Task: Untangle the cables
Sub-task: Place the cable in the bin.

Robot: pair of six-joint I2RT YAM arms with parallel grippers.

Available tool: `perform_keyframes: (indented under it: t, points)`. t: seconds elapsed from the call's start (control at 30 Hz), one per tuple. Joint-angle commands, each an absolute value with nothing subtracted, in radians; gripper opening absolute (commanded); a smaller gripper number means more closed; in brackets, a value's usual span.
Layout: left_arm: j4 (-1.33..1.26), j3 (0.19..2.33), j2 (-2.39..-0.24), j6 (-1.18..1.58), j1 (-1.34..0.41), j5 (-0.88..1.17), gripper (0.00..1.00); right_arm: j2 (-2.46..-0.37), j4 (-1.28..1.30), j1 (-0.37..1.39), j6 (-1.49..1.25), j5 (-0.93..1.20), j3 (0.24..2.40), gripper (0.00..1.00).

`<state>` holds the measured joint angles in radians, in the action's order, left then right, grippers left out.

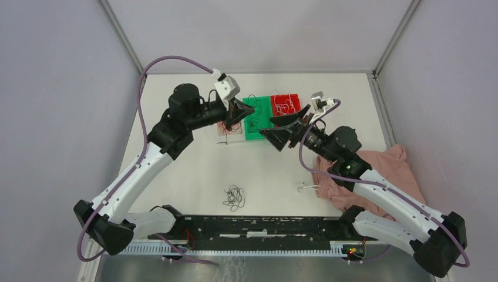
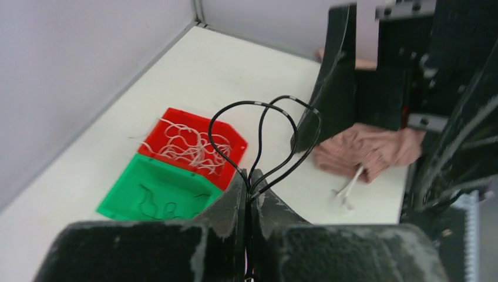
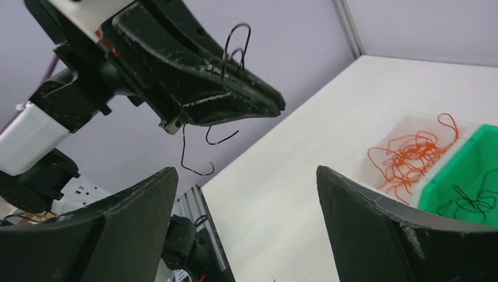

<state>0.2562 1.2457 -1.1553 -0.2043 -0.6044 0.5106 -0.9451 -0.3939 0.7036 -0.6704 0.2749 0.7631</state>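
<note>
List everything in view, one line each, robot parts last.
clear tray: one, far side, left of the row
orange wires: bunch, in clear tray
green tray: one, middle of the row
black wires: few, in green tray
red tray: one, right of the row
white wires: bunch, in red tray
black tangle: one, near side of table
white cable: one, beside cloth
cloth: one, pink, right side
left gripper: shut on held wires, black
right gripper: open, empty
</note>
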Motion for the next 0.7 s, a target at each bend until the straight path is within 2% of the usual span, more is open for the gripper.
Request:
perform_keyframes:
  t: [0.0,0.07,0.23,0.4,0.67]
  points:
    - [0.014,1.311,-1.189,0.269,-0.582,0.610,0.03,-1.008,-0.805,0.701,-0.784,0.347,0.727,0.96]
    - [-0.023,1.331,-1.207,0.366,-0.582,0.622,0.04,-1.074,-0.907,0.704,-0.841,0.381,0.741,0.99]
    - [-0.050,1.375,-1.229,0.468,-0.581,0.636,0.05,-1.213,-1.156,0.745,-0.918,0.352,0.776,1.00]
    - [-0.070,1.384,-1.226,0.536,-0.581,0.638,0.06,-1.310,-1.184,0.826,-0.862,0.325,0.862,1.00]
    - [-0.072,1.393,-1.206,0.638,-0.583,0.636,0.06,-1.424,-1.336,0.839,-0.908,0.280,0.924,0.97]
